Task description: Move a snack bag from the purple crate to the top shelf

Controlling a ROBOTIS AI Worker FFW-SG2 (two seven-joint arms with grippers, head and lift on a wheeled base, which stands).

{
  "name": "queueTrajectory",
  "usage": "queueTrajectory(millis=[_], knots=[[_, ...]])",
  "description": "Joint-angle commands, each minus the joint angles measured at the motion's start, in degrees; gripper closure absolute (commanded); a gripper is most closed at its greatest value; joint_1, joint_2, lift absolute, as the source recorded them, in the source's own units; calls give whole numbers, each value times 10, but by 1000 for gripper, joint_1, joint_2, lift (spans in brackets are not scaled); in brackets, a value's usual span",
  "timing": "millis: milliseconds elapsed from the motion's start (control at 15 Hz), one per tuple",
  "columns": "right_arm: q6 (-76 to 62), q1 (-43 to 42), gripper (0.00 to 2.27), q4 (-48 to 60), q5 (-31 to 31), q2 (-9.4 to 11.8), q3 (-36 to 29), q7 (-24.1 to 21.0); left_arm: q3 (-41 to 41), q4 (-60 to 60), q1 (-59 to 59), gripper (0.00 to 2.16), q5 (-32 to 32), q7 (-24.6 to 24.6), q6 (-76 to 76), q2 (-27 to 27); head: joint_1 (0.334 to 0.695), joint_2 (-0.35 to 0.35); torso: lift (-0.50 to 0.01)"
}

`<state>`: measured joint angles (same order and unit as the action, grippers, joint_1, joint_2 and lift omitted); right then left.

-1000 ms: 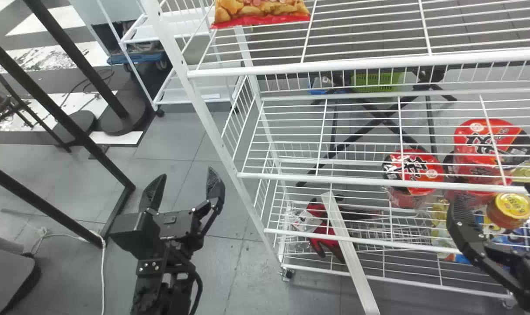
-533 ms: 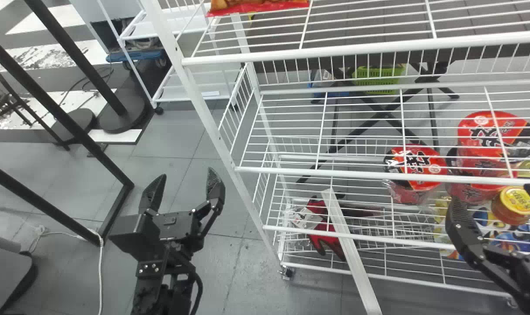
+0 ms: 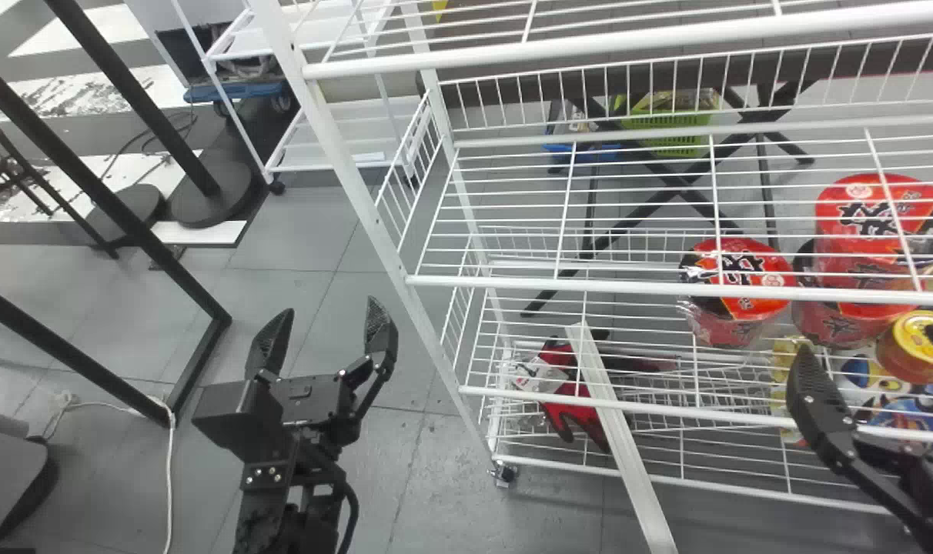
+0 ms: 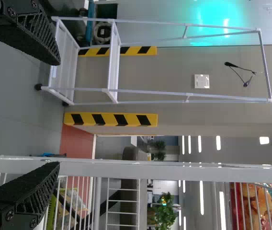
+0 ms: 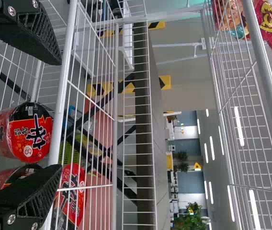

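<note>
My left gripper point(image 3: 322, 331) stands open over the floor, left of the white wire shelf's corner post in the head view. Its fingers are spread with nothing between them in the left wrist view, where the gripper point(image 4: 54, 112) faces the rack's side. My right gripper point(image 3: 871, 350) is at the right edge in front of the lower shelves; the right wrist view has the gripper point(image 5: 59, 115) open and empty. A snack bag point(image 4: 256, 206) lies on the top shelf point(image 3: 590, 42), and the right wrist view includes that bag point(image 5: 232, 19) too.
Red noodle cups point(image 3: 736, 281) and a yellow-lidded jar point(image 3: 917, 346) stand on the lower shelves. Red gloves point(image 3: 570, 400) lie near a slanted white bar point(image 3: 620, 438). Black frame posts point(image 3: 97, 188) rise at left. A green basket point(image 3: 670, 127) is behind the rack.
In the head view the top shelf and its bag have shifted upward, the bag passing out past the upper edge. Both grippers keep nearly the same place there and remain open.
</note>
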<state>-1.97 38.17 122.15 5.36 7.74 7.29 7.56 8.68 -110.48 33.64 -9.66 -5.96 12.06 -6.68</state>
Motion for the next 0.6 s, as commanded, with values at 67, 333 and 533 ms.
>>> queueTrajectory(millis=[67,333,533], knots=[[-2,2,29,-1,0,1,0,0,-1,-1,2,60,0,0,6,0,695,302,-385],[-2,2,29,-2,0,0,0,0,0,-1,4,60,0,0,8,0,695,301,-401],[-2,2,29,-2,0,0,0,0,0,-1,5,60,0,-1,10,0,695,303,-413]])
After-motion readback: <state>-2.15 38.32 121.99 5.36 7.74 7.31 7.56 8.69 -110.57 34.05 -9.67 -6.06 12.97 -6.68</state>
